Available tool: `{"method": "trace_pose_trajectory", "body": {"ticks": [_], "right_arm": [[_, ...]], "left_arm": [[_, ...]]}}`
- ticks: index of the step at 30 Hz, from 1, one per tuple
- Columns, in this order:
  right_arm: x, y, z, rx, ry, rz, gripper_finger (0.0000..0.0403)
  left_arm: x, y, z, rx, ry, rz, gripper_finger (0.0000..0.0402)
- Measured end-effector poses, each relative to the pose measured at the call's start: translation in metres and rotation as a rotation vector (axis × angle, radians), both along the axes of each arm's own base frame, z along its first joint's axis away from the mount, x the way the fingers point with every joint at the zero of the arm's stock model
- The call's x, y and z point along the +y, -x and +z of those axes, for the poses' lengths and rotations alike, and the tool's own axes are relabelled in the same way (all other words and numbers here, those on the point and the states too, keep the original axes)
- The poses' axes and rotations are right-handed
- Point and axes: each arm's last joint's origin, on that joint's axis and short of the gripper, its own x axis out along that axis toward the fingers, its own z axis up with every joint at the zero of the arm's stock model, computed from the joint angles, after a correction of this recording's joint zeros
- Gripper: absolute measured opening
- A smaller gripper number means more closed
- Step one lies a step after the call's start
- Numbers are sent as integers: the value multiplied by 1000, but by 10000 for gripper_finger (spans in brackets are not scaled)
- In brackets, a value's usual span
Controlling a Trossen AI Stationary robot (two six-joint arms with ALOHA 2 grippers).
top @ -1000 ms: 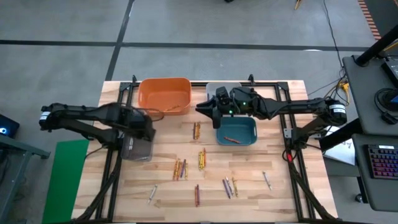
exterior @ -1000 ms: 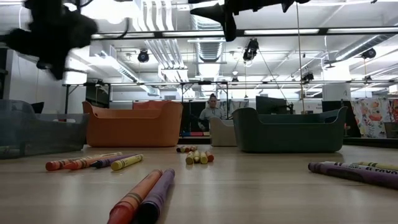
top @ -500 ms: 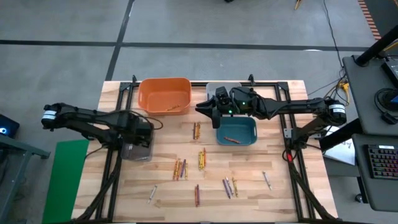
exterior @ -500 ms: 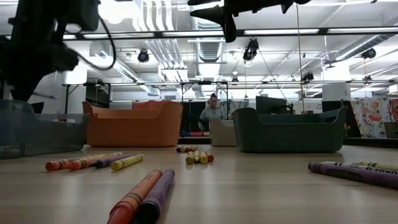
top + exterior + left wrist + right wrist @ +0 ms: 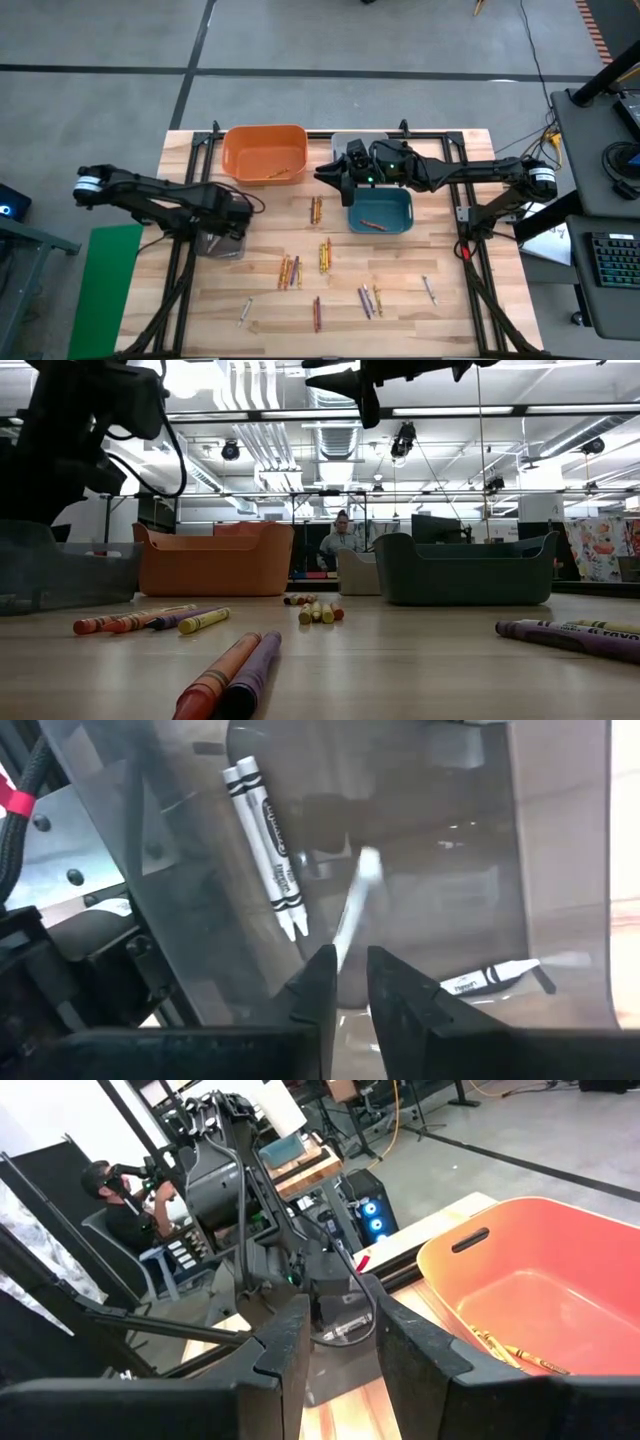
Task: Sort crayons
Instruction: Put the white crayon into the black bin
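Note:
My left gripper (image 5: pixel 236 214) hangs over the translucent grey bin (image 5: pixel 221 240) at the table's left, its fingers a narrow gap apart (image 5: pixel 350 982). A blurred white crayon (image 5: pixel 354 906) shows just beyond the fingertips, inside the bin and apart from them. Three more white crayons lie on the bin's floor: a pair (image 5: pixel 268 845) and a single one (image 5: pixel 488 977). My right gripper (image 5: pixel 330 176) is open and empty, high above the table between the orange bin (image 5: pixel 265 150) and the teal bin (image 5: pixel 380 210). Loose crayons (image 5: pixel 324 255) lie on the wooden table.
The orange bin holds crayons (image 5: pixel 278 175), and the teal bin holds one (image 5: pixel 372 225). A white bin (image 5: pixel 362 138) stands behind my right arm. Crayon groups lie mid-table (image 5: pixel 315 209), (image 5: pixel 288 271) and near the front edge (image 5: pixel 367 300), (image 5: pixel 245 312), (image 5: pixel 428 290). A person sits beyond the table (image 5: pixel 342 540).
My left gripper has gone a little toward the table's near edge and now hangs over the grey bin. My right arm has kept still.

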Motion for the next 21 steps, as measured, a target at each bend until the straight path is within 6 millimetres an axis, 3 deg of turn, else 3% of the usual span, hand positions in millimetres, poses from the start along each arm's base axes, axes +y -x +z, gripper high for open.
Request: {"method": "trace_pose_trajectory", "body": {"ticks": [7,10,14,21], "right_arm": [[1,2,1,7,-26,6,111],[2,9,3,53,-102,10,111],[8,22,11,182,-252,72,110],[32,49,15,537,-488,115,97]], "left_arm": [[0,-1,-1,12,1,-4,54],[0,-6,9,-33,5,-17,54],[1,-22,40,-163,-58,-84,54],[7,-43,115,-433,-302,-242,53]]}}
